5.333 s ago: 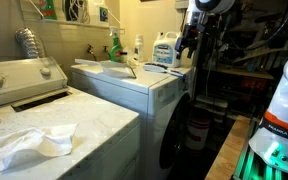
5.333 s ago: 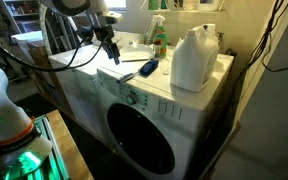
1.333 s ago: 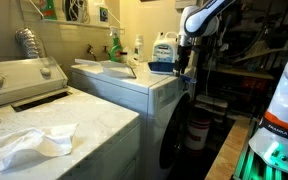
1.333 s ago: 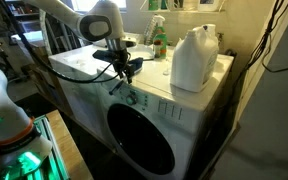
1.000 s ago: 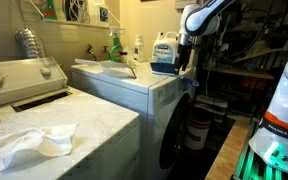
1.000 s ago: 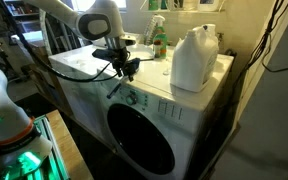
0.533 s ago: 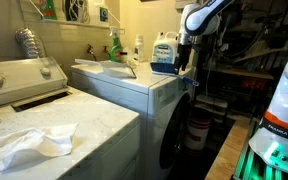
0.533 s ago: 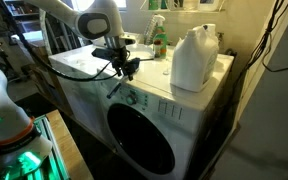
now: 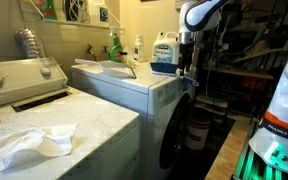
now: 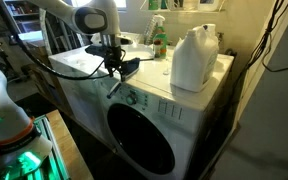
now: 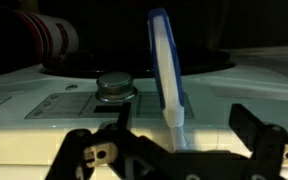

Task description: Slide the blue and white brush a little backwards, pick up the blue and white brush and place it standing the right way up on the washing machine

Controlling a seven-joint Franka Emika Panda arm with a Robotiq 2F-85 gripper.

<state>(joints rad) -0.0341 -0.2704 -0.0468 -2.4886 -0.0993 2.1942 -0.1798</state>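
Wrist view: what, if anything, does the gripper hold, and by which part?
Nothing. The gripper is open, with the blue and white brush lying between its fingers on the washing machine.

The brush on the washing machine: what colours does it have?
White with a blue edge. The brush shows best in the wrist view.

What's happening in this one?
A robot arm is working at the washing machine. Its gripper hangs low over the front of the machine's top, jaws open. In the wrist view the blue and white brush lies on the top in line with the open jaws, not gripped and not yet stood up.
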